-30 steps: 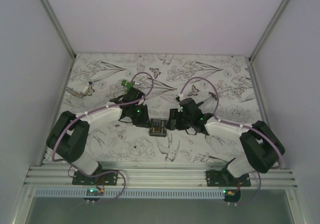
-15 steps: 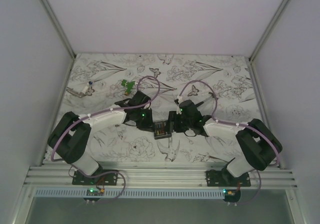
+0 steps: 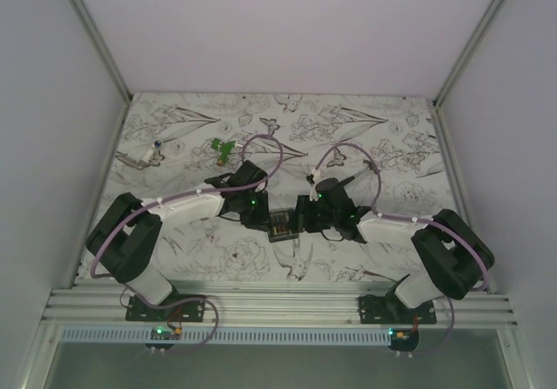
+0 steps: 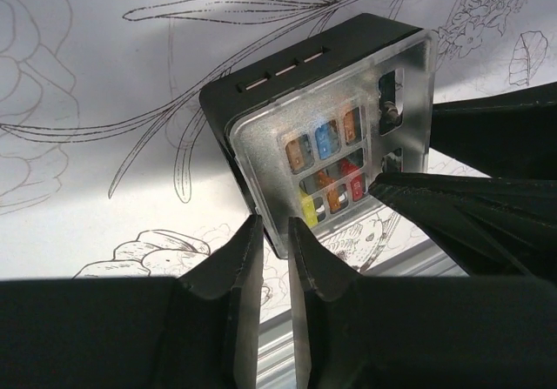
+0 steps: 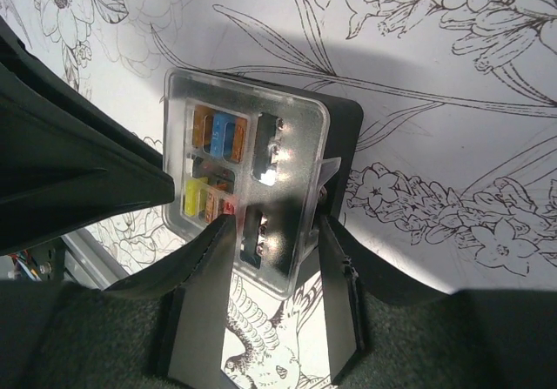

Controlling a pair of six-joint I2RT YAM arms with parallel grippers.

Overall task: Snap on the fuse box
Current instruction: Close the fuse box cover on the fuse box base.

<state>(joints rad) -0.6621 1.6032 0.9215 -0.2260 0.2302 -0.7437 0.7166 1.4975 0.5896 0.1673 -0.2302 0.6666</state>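
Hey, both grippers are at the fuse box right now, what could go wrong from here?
The left gripper meets only one corner of the fuse box, so the box could pivot or slip when pressed. The right gripper straddles one end of the clear cover; pressure there alone might tilt the cover rather than snap it evenly.

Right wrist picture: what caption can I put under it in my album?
Right gripper straddling the clear-lidded fuse box, colourful fuses showing, flower-print table behind.
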